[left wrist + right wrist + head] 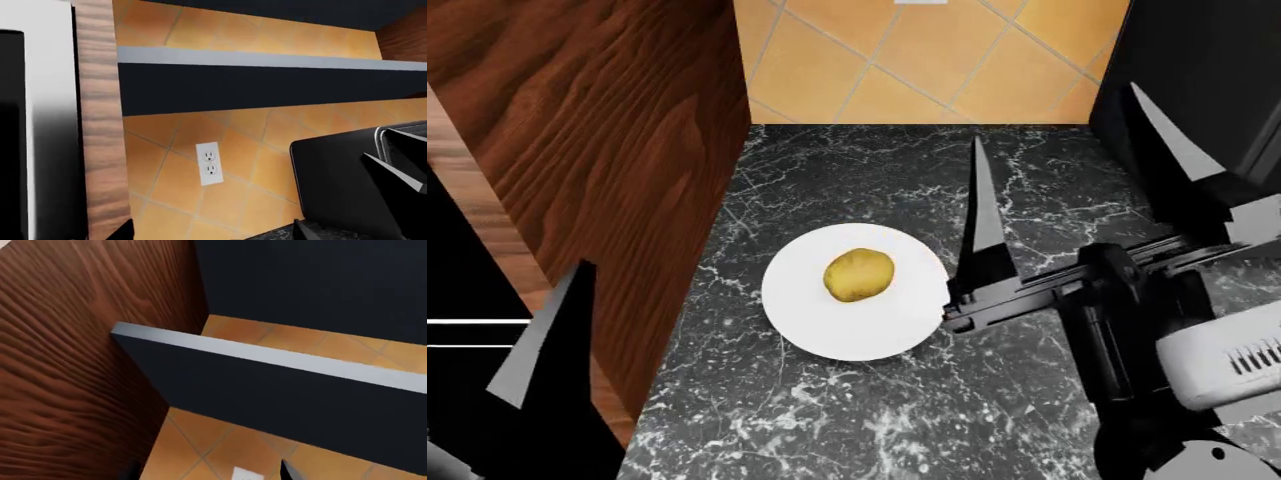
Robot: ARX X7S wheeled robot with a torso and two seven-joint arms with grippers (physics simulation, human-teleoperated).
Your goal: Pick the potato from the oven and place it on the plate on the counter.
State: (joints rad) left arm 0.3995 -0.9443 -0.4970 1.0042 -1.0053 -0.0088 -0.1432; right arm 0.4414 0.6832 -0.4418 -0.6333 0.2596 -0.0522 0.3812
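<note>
Since the potato (860, 275) already lies near the middle of the white plate (807, 325) on the marble tabletop (827, 420), the placing step looks done. I judge the right gripper (1068, 160), fingers spread wide and holding nothing, need only back away; the left gripper's (541, 335) opening cannot be told.

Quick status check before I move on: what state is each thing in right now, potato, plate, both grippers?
potato: lying on the plate, free of both grippers.
plate: flat on the counter, holding the potato.
right gripper: open, empty, fingers spread, one beside the plate's edge.
left gripper: only one finger shows by the wooden panel; open or shut can't be told.
wall outlet: nothing plugged in.
</note>
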